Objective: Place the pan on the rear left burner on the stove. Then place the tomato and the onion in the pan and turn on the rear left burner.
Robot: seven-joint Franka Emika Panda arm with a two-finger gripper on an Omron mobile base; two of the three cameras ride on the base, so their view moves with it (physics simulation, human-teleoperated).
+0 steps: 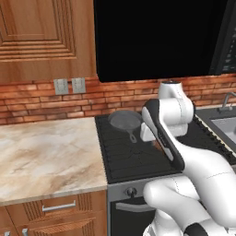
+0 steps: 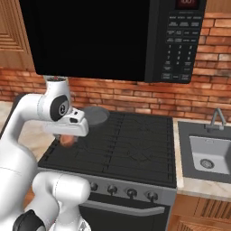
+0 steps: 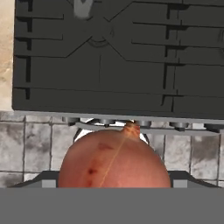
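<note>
The grey pan (image 1: 123, 120) sits on the rear left burner of the black stove (image 1: 133, 159), its dark handle pointing toward the front. From the right base view the pan (image 2: 95, 115) lies just behind my hand. My gripper (image 2: 67, 136) hangs over the stove's front left part, shut on the orange-brown onion (image 2: 68, 141). In the hand view the onion (image 3: 114, 159) bulges between the finger tips, above the stove's (image 3: 109, 65) front edge. The tomato is out of view.
A row of dark knobs (image 2: 131, 193) runs along the stove's grey front panel. A marble counter (image 1: 46, 152) lies left of the stove, a sink (image 2: 207, 155) with a tap to its right. A black microwave (image 2: 113, 36) hangs overhead.
</note>
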